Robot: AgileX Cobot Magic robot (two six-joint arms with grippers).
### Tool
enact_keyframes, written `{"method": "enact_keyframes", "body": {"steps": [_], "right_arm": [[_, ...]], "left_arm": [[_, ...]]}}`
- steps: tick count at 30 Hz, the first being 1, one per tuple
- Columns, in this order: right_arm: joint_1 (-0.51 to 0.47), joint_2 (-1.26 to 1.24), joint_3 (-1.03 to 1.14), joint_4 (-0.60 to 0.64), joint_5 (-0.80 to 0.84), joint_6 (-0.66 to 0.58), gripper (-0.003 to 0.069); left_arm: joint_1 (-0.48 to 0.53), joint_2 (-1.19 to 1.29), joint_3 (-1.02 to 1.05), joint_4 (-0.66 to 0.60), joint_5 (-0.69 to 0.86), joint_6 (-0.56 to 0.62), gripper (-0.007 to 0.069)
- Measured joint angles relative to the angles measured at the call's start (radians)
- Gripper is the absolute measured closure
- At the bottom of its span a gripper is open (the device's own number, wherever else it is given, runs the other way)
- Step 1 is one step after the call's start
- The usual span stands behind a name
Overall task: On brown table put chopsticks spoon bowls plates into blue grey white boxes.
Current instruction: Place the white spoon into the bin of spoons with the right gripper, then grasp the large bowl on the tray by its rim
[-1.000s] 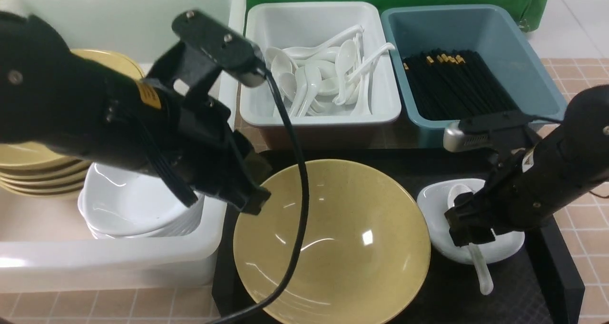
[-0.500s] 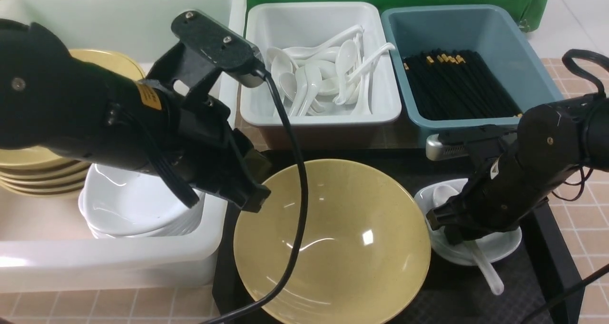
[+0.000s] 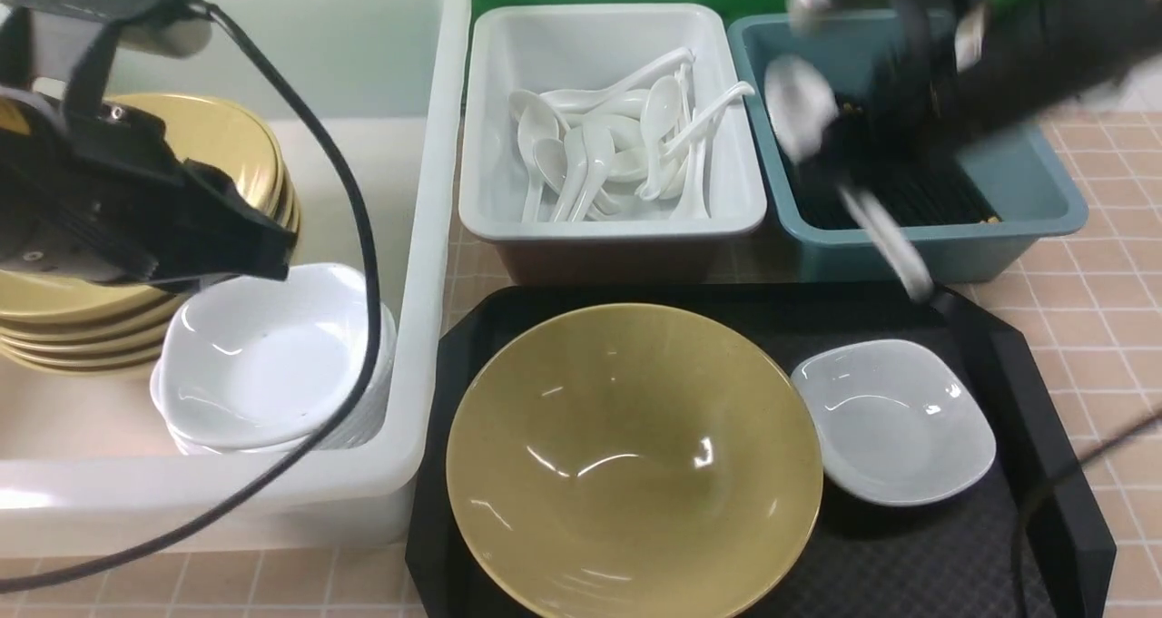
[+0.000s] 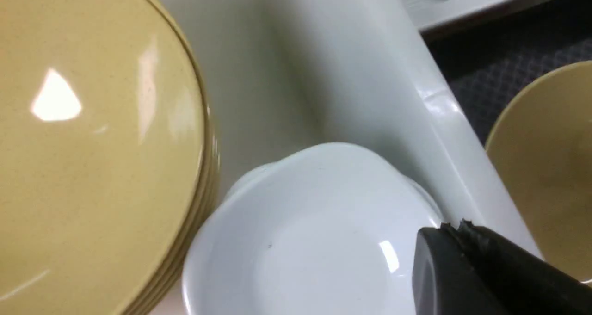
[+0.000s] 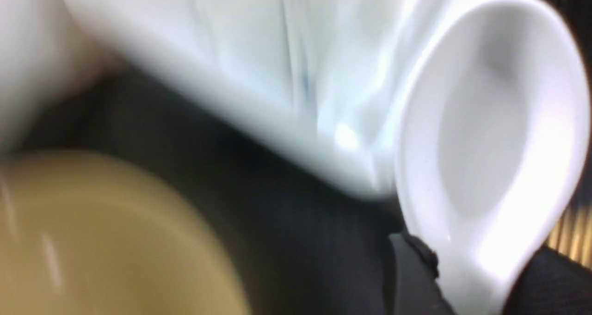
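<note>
My right gripper [image 3: 849, 160] is blurred above the teal-blue bin [image 3: 1044, 191], shut on a white spoon [image 3: 799, 114] whose handle hangs down toward the black tray. In the right wrist view the spoon [image 5: 490, 134] sits between my fingers, at the gripper [image 5: 467, 278]. Black chopsticks [image 3: 944, 196] lie in the blue bin. A yellow bowl [image 3: 635, 459] and a white plate [image 3: 894, 423] sit on the tray. My left gripper [image 3: 263, 255] is shut and empty over the white tub [image 3: 436, 146]. In the left wrist view the gripper [image 4: 455, 227] is above the stacked white plates [image 4: 314, 241].
The grey bin [image 3: 608, 223] holds several white spoons [image 3: 599, 146]. The tub holds stacked yellow bowls [image 3: 209, 146] and white plates [image 3: 263, 364]. The black tray [image 3: 1053, 473] lies on the brown table [image 3: 1089, 309]. My left arm's cable [image 3: 363, 237] hangs over the tub.
My right gripper lifted the spoon off the white plate and swung it up and back over the blue bin. My left arm moved left, from the bowl's rim to over the tub.
</note>
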Motion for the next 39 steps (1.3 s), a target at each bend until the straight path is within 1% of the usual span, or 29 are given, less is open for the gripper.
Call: {"method": "enact_keyframes", "body": {"steps": [2,5,6,8,9,10,11,12,14,15,16,17,18,19,21,24,25,26,27,28,29,30,31,32,33,35,36,38,39], "right_arm": [[0.0,0.094,-0.158,0.038,-0.054,-0.007,0.0374],[0.0,0.182,-0.272,0.059,-0.084,-0.008,0.0374],[0.0,0.288,-0.392,0.084,-0.086,-0.009,0.0374],[0.0,0.34,-0.448,0.097,-0.08,-0.009,0.0375],[0.0,0.41,-0.533,0.114,-0.06,-0.009,0.0358],[0.0,0.419,-0.533,0.116,-0.057,-0.009,0.0358],[0.0,0.492,-0.629,0.121,-0.003,-0.009,0.0295],[0.0,0.51,-0.647,0.121,0.022,-0.009,0.0267],[0.0,0.552,-0.743,0.121,0.131,-0.009,0.015],[0.0,0.553,-0.749,0.12,0.154,-0.009,0.0141],[0.0,0.555,-0.792,0.114,0.212,-0.009,0.0099],[0.0,0.555,-0.82,0.109,0.247,-0.009,0.0085],[0.0,0.548,-0.875,0.091,0.359,-0.021,0.0069],[0.0,0.539,-0.894,0.082,0.405,-0.033,0.0071],[0.0,0.509,-0.901,0.066,0.47,-0.044,0.0104],[0.001,0.419,-0.837,0.06,0.492,-0.06,0.0206],[0.002,0.376,-0.794,0.06,0.494,-0.068,0.0255],[0.002,0.376,-0.784,0.06,0.494,-0.071,0.0265],[0.006,0.286,-0.691,0.057,0.497,-0.094,0.0351],[0.007,0.229,-0.624,0.054,0.497,-0.113,0.0407],[0.007,0.217,-0.61,0.053,0.497,-0.116,0.0417],[0.009,0.13,-0.507,0.051,0.497,-0.141,0.049],[0.01,0.105,-0.477,0.05,0.498,-0.148,0.051],[0.012,-0.011,-0.342,0.046,0.499,-0.18,0.0585],[0.013,-0.071,-0.256,0.045,0.5,-0.195,0.0608],[0.014,-0.169,-0.15,0.043,0.503,-0.214,0.0622],[0.014,-0.217,-0.09,0.042,0.503,-0.216,0.0623],[0.014,-0.289,0.003,0.04,0.492,-0.218,0.0623],[0.014,-0.333,0.058,0.039,0.477,-0.218,0.0623]], "left_arm": [[0.0,0.003,0.0,-0.077,0.0,0.076,0.0623],[0.0,0.01,0.0,-0.134,0.0,0.136,0.0623],[0.0,0.018,0.0,-0.194,0.01,0.209,0.0623],[0.0,0.02,0.0,-0.216,0.014,0.242,0.0623],[0.0,0.02,0.0,-0.242,0.018,0.29,0.0623],[0.0,0.02,0.0,-0.245,0.018,0.296,0.0623],[0.0,0.02,0.0,-0.268,0.018,0.35,0.0623],[0.0,0.02,0.0,-0.277,0.018,0.365,0.0623],[0.0,0.022,-0.003,-0.287,0.02,0.383,0.0623],[0.0,0.024,-0.003,-0.287,0.022,0.383,0.0623],[0.0,0.036,-0.02,-0.289,0.039,0.382,0.0623],[0.0,0.042,-0.032,-0.289,0.045,0.381,0.0623],[0.0,0.079,-0.082,-0.292,0.09,0.371,0.0623],[-0.003,0.108,-0.11,-0.292,0.108,0.366,0.0623],[-0.027,0.168,-0.181,-0.277,0.147,0.363,0.0623],[-0.1,0.273,-0.303,-0.225,0.205,0.341,0.062],[-0.131,0.311,-0.341,-0.197,0.228,0.321,0.0619],[-0.138,0.319,-0.341,-0.191,0.228,0.315,0.0618],[-0.191,0.383,-0.402,-0.129,0.256,0.262,0.0615],[-0.222,0.419,-0.431,-0.089,0.267,0.223,0.0612],[-0.234,0.426,-0.442,-0.081,0.269,0.206,0.0609],[-0.266,0.468,-0.473,-0.024,0.283,0.158,0.0593],[-0.281,0.488,-0.486,-0.008,0.288,0.135,0.0582],[-0.319,0.55,-0.518,0.059,0.297,0.084,0.0552],[-0.336,0.584,-0.535,0.091,0.302,0.063,0.0526],[-0.356,0.637,-0.556,0.13,0.304,0.041,0.048],[-0.365,0.674,-0.57,0.147,0.304,0.036,0.0429],[-0.37,0.721,-0.583,0.158,0.3,0.03,0.0367],[-0.372,0.757,-0.592,0.163,0.287,0.026,0.0314]]}}
